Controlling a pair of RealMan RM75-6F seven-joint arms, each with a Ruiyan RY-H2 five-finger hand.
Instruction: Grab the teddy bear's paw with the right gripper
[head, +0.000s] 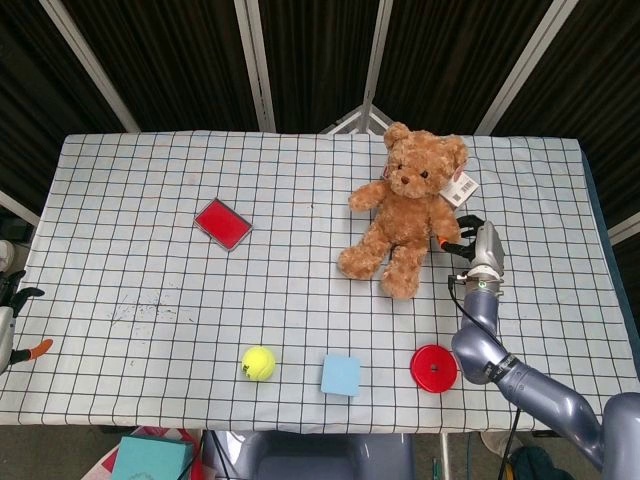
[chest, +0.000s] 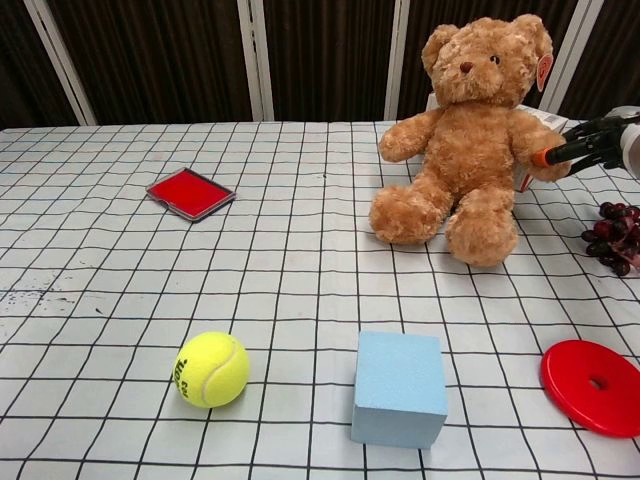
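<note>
A brown teddy bear (head: 405, 210) (chest: 465, 140) sits upright at the back right of the checked table, leaning slightly. Its paw (head: 447, 234) (chest: 535, 155) on the right side of the view sticks out from its body. My right hand (head: 472, 243) (chest: 595, 142) is right beside that paw, fingers closing, and an orange-tipped finger (chest: 542, 157) touches the plush. Nothing is clasped in it. My left hand (head: 12, 320) shows only at the far left edge of the head view, off the table, fingers apart and empty.
A red flat tray (head: 222, 222) lies left of centre. Along the front edge sit a yellow tennis ball (head: 258, 362), a light blue block (head: 340, 375) and a red disc (head: 433, 368). Dark grapes (chest: 612, 235) lie at the right, below my right hand.
</note>
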